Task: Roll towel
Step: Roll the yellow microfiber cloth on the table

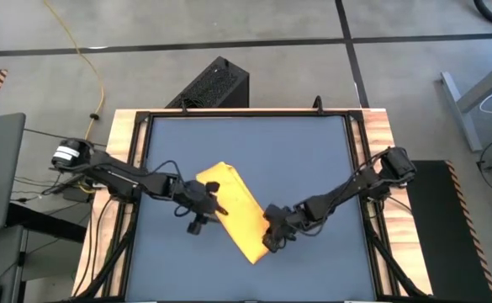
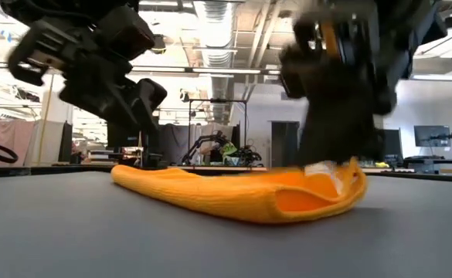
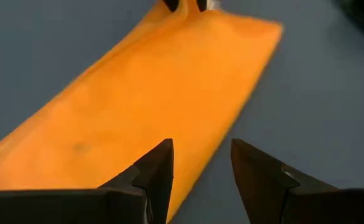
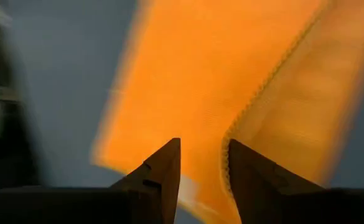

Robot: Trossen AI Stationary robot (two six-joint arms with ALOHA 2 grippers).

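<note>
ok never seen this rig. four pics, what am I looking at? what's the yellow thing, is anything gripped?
It is a two-armed robot at a blue-grey table. One picture looks straight down on the table, one looks level across the tabletop, and the other two come from a camera on each wrist, looking out past that arm's two dark fingers.

The yellow thing is the towel, folded into a long strip lying slanted on the table. The job is to roll it up.

The left pincer hangs open above the towel's long edge, holding nothing. The right pincer is at the opposite end, where a layer of the towel is turned up. Its fingers straddle that raised edge, but the pictures do not settle whether they have pinched it. In the level view that end curls up off the table under the right arm.
</note>
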